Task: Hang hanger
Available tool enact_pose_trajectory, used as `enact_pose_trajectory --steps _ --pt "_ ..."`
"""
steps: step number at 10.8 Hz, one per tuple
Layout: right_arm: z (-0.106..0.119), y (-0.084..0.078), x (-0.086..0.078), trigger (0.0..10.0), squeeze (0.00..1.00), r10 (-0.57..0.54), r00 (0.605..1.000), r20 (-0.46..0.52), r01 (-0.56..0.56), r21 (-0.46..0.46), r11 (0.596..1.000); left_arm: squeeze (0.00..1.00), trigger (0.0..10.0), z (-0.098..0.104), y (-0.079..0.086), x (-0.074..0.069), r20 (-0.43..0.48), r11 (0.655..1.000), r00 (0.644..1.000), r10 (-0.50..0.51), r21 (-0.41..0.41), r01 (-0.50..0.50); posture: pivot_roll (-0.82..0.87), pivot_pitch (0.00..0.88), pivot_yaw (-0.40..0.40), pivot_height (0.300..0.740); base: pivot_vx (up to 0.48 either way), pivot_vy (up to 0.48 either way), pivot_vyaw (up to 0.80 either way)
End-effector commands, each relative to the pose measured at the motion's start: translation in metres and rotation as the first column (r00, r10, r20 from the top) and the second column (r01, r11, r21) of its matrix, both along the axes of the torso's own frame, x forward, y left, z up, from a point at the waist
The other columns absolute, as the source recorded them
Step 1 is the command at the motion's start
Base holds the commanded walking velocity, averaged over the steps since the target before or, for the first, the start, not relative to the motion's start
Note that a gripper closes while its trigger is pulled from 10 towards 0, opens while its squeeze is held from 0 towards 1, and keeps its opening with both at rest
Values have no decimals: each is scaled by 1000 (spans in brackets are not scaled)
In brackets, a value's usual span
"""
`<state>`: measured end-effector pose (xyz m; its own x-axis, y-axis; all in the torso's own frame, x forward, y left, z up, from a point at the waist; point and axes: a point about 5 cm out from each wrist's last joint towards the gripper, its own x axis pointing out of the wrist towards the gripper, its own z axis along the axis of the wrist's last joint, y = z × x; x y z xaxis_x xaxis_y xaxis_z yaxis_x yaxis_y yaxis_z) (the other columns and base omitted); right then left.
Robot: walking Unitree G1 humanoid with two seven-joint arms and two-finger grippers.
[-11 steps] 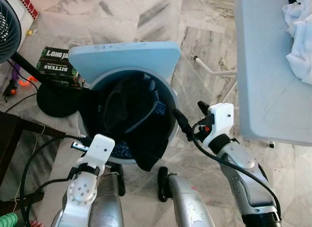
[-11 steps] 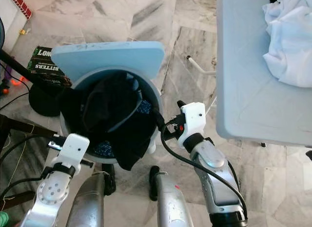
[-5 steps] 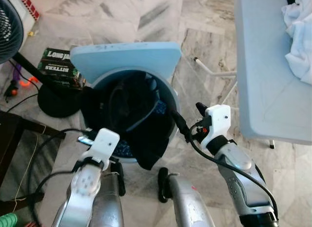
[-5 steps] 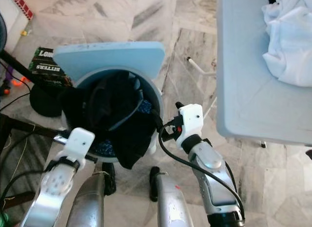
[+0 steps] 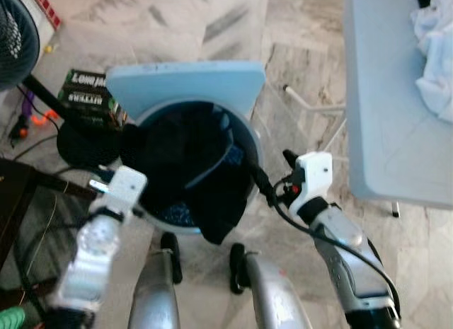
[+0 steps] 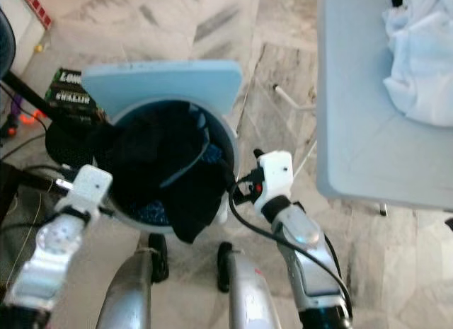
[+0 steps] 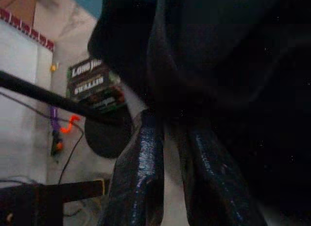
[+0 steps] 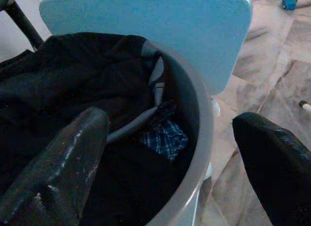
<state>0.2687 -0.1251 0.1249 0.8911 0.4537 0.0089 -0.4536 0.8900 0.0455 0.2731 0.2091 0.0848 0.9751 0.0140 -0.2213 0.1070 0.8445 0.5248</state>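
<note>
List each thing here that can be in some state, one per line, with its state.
Laundry bin: open-topped, stuffed with clothes.
Blue chair back: upright behind the bin.
Dark garment: spilling over the front rim.
Dark garment's grey trim: lying inside the bin.
White cloth: crumpled on the table.
Left gripper: fingers nearly together at the dark fabric.
Right gripper: fingers wide open, at the bin rim.

Dark clothes (image 5: 191,173) choke the bin (image 6: 225,148); a blue chair back blocks behind, a table (image 5: 386,102) hems the right
</note>
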Motion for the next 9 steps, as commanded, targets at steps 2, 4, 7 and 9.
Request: enact_pose_trajectory --steps 2,4,7,9 --pt "-4 -4 -3 10000 0 -11 1000 -16 11 -10 1000 0 10000 -10 7 -1 -22 1000 1000 11 12 -11 -16 408 -90 740 0 0 0" --pt "-3 -5 -3 10000 0 -11 1000 -13 10 -17 1000 1000 10000 -21 5 0 -36 1000 999 12 -16 -13 -24 413 -97 740 0 0 0" --pt "-2 -5 -3 10000 0 -10 1000 -13 10 -21 1000 1000 10000 -17 7 3 33 999 999 30 -20 -29 -28 415 -100 740 0 0 0" --pt "-2 -6 -3 10000 0 -10 1000 -13 10 -23 1000 1000 10000 -22 0 -10 25 1000 1000 -4 -15 4 -28 414 -100 740 0 0 0"
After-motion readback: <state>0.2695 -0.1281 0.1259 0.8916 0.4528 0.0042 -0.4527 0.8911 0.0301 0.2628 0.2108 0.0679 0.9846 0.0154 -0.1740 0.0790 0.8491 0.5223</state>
